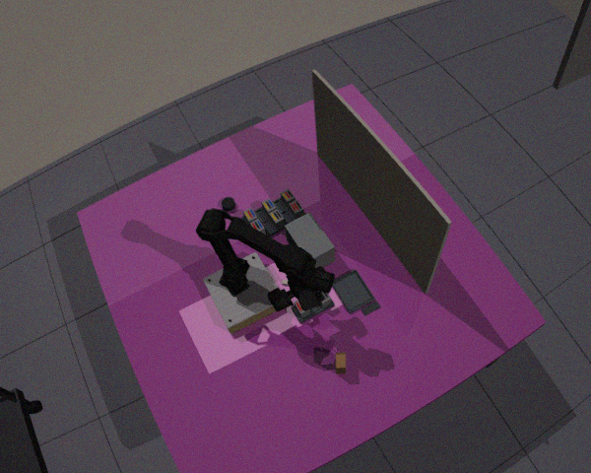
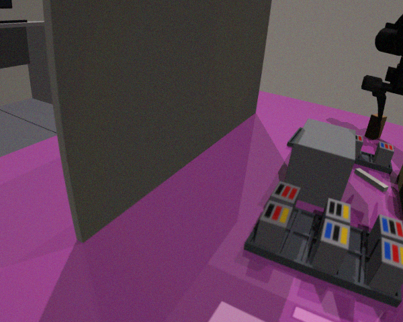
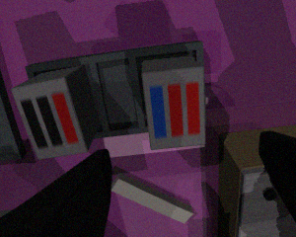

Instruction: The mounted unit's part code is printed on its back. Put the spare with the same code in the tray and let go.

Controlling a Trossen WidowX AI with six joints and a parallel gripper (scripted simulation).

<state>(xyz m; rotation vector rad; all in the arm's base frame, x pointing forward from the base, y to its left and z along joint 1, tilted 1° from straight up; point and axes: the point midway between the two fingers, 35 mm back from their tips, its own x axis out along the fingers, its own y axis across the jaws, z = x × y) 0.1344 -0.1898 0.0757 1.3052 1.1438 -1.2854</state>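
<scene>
Top: the tray (image 1: 354, 290) (image 2: 295, 137) (image 3: 1, 118) is seen beside the small rack (image 1: 313, 315) (image 2: 374, 167) (image 3: 113, 53). Exterior: spares are held upright there. Wrist: fingers (image 2: 381, 104) are parted, empty; the matching spare is plainly visible. Any spare is judged light, rigid, best gripped by opposite sidewalls.

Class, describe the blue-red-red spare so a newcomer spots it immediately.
Beyond the big grey box sits a small dark rack holding two spares. Choose the block striped blue, red, red; its neighbour shows black, black, red.
</scene>
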